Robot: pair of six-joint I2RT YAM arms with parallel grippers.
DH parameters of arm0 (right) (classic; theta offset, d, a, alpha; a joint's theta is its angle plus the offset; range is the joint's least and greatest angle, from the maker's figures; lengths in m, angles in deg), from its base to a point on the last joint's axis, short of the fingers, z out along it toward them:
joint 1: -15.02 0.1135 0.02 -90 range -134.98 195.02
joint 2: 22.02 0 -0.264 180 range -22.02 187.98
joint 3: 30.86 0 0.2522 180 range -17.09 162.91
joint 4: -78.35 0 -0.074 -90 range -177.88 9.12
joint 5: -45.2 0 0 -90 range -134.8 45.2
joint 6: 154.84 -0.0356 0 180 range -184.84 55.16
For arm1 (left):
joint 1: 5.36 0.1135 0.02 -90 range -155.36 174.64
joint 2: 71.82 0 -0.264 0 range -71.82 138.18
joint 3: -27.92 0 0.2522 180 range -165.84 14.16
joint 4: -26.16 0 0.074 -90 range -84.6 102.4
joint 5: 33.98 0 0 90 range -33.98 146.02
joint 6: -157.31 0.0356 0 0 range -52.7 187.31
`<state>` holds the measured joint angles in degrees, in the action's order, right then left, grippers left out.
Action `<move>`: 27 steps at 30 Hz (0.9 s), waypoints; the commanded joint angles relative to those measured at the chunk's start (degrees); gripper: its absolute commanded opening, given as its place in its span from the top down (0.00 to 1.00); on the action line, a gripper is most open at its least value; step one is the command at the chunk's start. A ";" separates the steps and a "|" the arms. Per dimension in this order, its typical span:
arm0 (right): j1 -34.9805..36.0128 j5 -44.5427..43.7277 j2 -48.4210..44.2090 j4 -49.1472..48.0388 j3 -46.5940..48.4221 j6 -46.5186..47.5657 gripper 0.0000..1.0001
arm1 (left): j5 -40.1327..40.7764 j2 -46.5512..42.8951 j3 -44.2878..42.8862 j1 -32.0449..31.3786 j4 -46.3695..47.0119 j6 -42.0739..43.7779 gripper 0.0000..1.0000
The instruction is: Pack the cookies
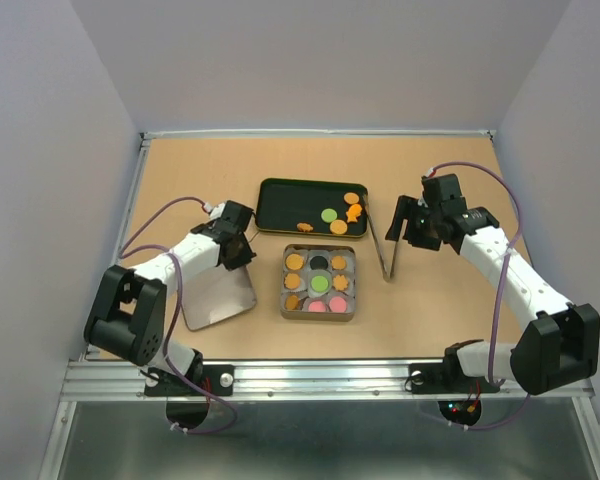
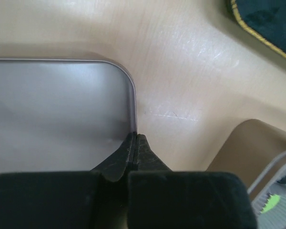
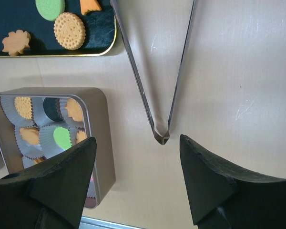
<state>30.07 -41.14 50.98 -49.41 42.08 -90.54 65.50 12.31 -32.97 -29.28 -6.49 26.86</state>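
Note:
Several cookies [image 1: 338,227] lie on the right half of a black tray [image 1: 280,205]: green and orange discs, a fish and a flower shape. More cookies [image 1: 319,283] sit in paper cups inside the open tin [image 1: 319,315]. My left gripper [image 1: 242,252] is shut on the right rim of the silver lid [image 1: 218,295]; in the left wrist view its fingertips [image 2: 142,143] pinch the lid [image 2: 57,109] at its edge. My right gripper [image 1: 405,225] hangs open over the metal tongs [image 1: 390,250]. The tongs' hinge end [image 3: 161,138] lies between the spread fingers [image 3: 200,162].
In the right wrist view the tin [image 3: 99,143] is at the lower left and the tray [image 3: 19,19] with its cookies [image 3: 69,30] at the upper left. A raised rail borders the table; its metal front edge [image 1: 320,375] runs near the arm bases.

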 commanded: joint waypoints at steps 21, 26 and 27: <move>-0.11 39.47 -9.98 -60.00 -2.63 -34.57 0.23 | -38.64 -23.49 -33.82 3.00 30.26 2.77 1.00; -0.19 41.96 -8.83 -71.17 -4.86 -42.77 0.22 | -52.26 -23.76 -24.70 6.60 53.40 -11.82 1.00; -0.19 42.13 -9.01 -71.87 -4.86 -42.69 0.21 | -53.58 -23.58 -23.45 6.96 60.92 -14.02 1.00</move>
<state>30.07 -3.33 42.89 -105.36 37.71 -125.68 24.12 -11.14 -60.60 -23.93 28.85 23.97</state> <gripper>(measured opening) 0.776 0.025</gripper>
